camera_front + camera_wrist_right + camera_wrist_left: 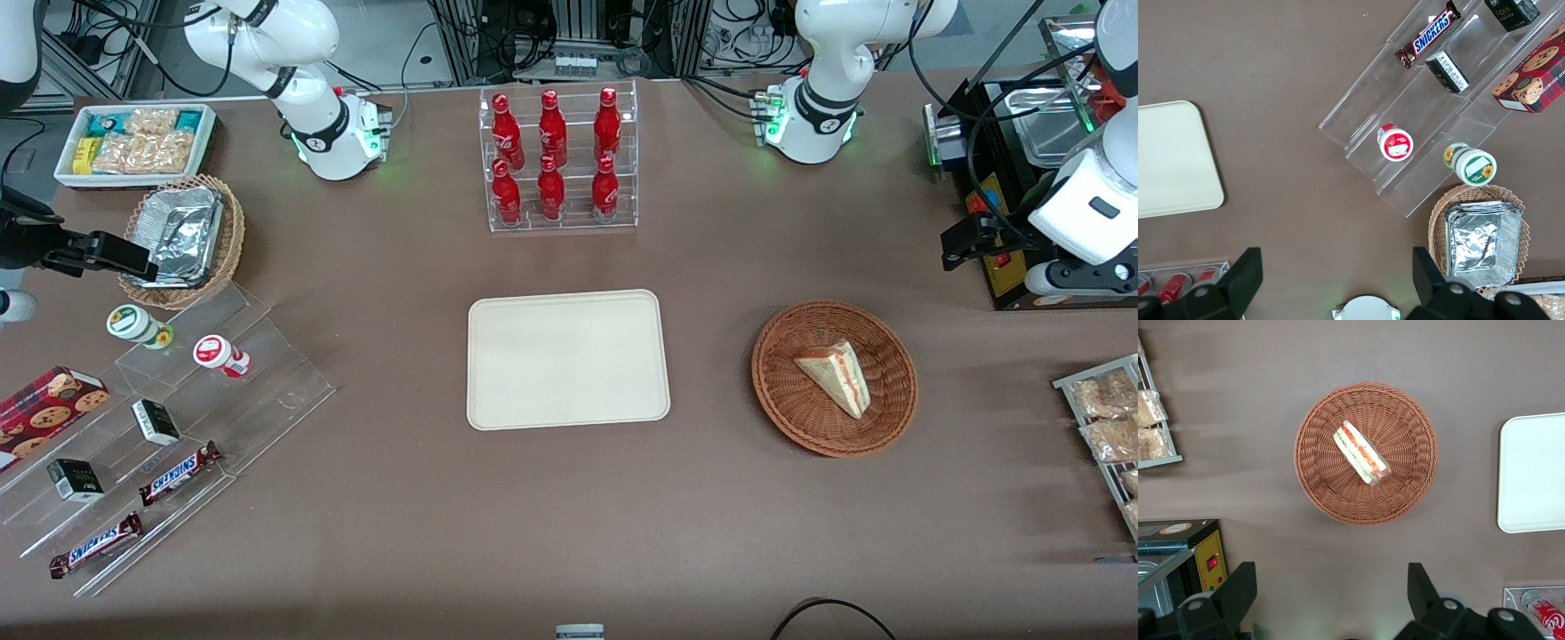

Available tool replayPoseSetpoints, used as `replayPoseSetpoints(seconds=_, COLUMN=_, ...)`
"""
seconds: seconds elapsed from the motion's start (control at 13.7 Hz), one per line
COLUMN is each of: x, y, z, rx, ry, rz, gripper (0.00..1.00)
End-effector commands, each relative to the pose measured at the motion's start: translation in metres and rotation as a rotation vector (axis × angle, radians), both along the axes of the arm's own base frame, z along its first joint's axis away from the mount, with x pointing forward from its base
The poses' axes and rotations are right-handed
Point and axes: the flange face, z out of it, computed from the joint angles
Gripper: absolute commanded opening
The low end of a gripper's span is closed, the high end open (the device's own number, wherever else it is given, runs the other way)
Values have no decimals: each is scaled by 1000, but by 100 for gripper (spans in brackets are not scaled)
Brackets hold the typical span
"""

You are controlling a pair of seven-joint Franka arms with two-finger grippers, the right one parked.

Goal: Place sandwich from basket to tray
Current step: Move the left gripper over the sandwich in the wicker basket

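The sandwich (836,373), a pale bread wedge with red and green filling on its edge, lies in the round reddish-brown wicker basket (773,391). It also shows in the left wrist view (1361,453) inside the basket (1318,480). The cream tray (569,360) lies flat beside the basket, toward the parked arm's end, with nothing on it; its edge shows in the left wrist view (1531,473). My left gripper (965,242) hangs above the table, farther from the front camera than the basket and toward the working arm's end. It is open and holds nothing (1330,577).
A clear rack of red bottles (562,160) stands farther from the camera than the tray. A black appliance (1005,178) sits beside my gripper. A rack of snack packets (1102,418) is at the working arm's end. Acrylic steps with snacks (178,427) and a tan foil-container basket (182,240) are at the parked arm's end.
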Motion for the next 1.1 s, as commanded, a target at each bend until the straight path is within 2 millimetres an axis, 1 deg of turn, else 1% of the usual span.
replayPoseSetpoints(seconds=0.0, x=-1, y=1, z=1, rx=-1, ry=6, rz=-14, gripper=100)
replayPoseSetpoints(seconds=0.07, x=3, y=-2, z=-5, rx=-2, ry=5, rz=-18, gripper=100)
replayPoseSetpoints(seconds=0.22, x=7, y=-6, z=-30, rx=-1, ry=3, rz=-17, gripper=100)
replayPoseSetpoints(seconds=0.37, x=8, y=-10, z=-62, rx=-1, ry=-10, rz=-8, gripper=100)
replayPoseSetpoints(seconds=0.59, x=2, y=-14, z=-118, rx=-2, ry=-80, rz=134, gripper=100)
replayPoseSetpoints(seconds=0.73, x=-6, y=-26, z=-159, rx=-9, ry=-117, rz=236, gripper=100)
replayPoseSetpoints(seconds=0.8, x=-10, y=-29, z=-177, rx=-14, ry=-136, rz=299, gripper=100)
replayPoseSetpoints(seconds=0.95, x=-20, y=-31, z=-206, rx=-35, ry=-189, rz=447, gripper=100)
replayPoseSetpoints(seconds=1.02, x=-22, y=-31, z=-217, rx=-40, ry=-196, rz=519, gripper=100)
